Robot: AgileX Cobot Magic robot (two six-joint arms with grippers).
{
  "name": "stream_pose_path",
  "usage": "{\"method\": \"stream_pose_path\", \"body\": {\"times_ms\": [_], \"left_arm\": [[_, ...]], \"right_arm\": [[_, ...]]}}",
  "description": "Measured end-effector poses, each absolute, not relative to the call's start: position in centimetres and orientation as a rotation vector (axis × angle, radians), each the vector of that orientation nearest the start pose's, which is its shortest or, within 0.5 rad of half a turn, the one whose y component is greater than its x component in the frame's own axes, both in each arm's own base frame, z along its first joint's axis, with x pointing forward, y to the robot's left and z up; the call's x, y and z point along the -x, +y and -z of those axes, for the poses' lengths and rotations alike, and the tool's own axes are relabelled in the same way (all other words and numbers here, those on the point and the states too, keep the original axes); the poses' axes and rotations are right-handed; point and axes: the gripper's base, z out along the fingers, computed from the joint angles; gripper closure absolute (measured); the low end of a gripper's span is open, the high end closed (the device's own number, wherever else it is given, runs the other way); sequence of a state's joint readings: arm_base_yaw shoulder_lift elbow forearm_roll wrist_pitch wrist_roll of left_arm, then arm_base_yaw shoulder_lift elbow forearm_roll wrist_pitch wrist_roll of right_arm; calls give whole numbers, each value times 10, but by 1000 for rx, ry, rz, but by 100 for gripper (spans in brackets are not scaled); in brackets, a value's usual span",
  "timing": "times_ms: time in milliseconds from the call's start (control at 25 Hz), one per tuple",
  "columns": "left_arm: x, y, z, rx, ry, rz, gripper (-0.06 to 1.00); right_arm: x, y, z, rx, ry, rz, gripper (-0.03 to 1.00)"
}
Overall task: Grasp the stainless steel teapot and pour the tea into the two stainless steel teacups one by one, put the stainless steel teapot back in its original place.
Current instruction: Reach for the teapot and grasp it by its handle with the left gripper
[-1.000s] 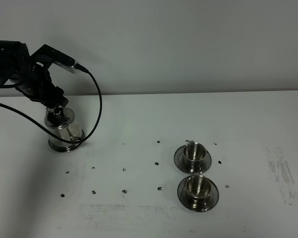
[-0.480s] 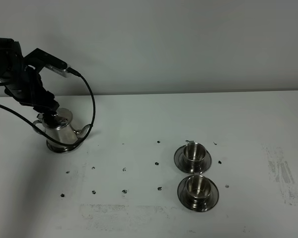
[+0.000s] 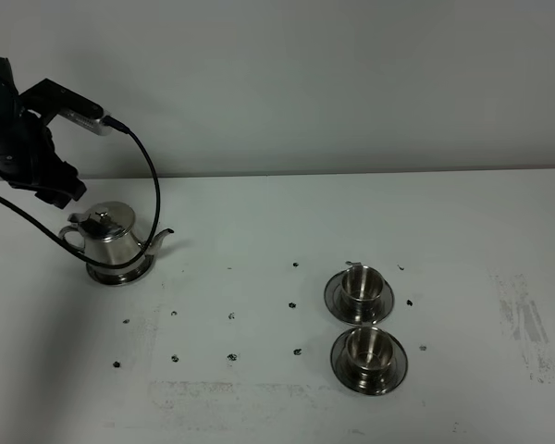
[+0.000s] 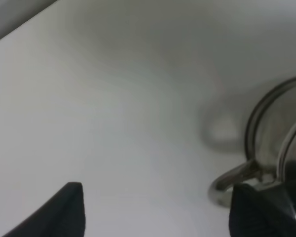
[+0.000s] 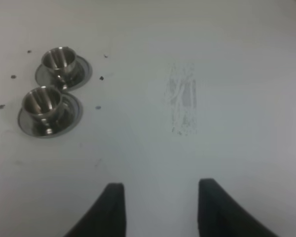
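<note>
The right gripper (image 5: 160,211) hangs over a bare part of the white desk (image 3: 462,222). Its two dark fingers stand a moderate way apart, with only desk surface between them, so it holds nothing. Past it in the right wrist view is a grey scuffed patch (image 5: 182,103), and further off stand the two stainless steel teacups (image 5: 50,101).

In the high view the nearer cup (image 3: 367,348) sits upright on its round saucer (image 3: 394,366), and the second cup (image 3: 362,285) sits on its own saucer (image 3: 331,294) just behind it. The two saucers lie very near each other; I cannot tell if their rims touch. Small dark specks (image 3: 232,316) are scattered on the desk to the left of the cups.

Further back, well apart from the cups on the left side, the stainless steel teapot (image 3: 109,240) stands upright on the flat steel disc (image 3: 122,276), the original place. Its thin spout (image 3: 164,234) points to the right, and its loop handle (image 3: 68,236) faces left. A black cable (image 3: 155,190) curves down in front of the pot.

The left gripper (image 4: 158,215) is above and behind the teapot, on the handle side, and does not touch it. Its fingers are spread wide and grip nothing. In the left wrist view the handle (image 4: 231,178) lies close beside one finger (image 4: 264,215). Behind everything is a plain grey wall (image 3: 351,83).
</note>
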State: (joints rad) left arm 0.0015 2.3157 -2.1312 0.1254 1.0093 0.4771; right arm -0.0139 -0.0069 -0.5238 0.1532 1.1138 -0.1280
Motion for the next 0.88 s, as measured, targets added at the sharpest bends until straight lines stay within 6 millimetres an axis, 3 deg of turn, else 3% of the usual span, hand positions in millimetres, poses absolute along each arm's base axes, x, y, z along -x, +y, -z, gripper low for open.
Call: {"method": "stream_pose_path", "body": {"times_ms": [200,600,880], "left_arm": [[-515,12,-222,-640,2577,-288,32],[-516,22,-185,-353,2527,-72,33],[-513,21,-173,-298,2538,-35,33]], "right_arm": [[11,13,-280,132,2054,-96,66],[11,13,-280,132,2054,-96,72],[11,13,-280,132,2054,-96,74]]}}
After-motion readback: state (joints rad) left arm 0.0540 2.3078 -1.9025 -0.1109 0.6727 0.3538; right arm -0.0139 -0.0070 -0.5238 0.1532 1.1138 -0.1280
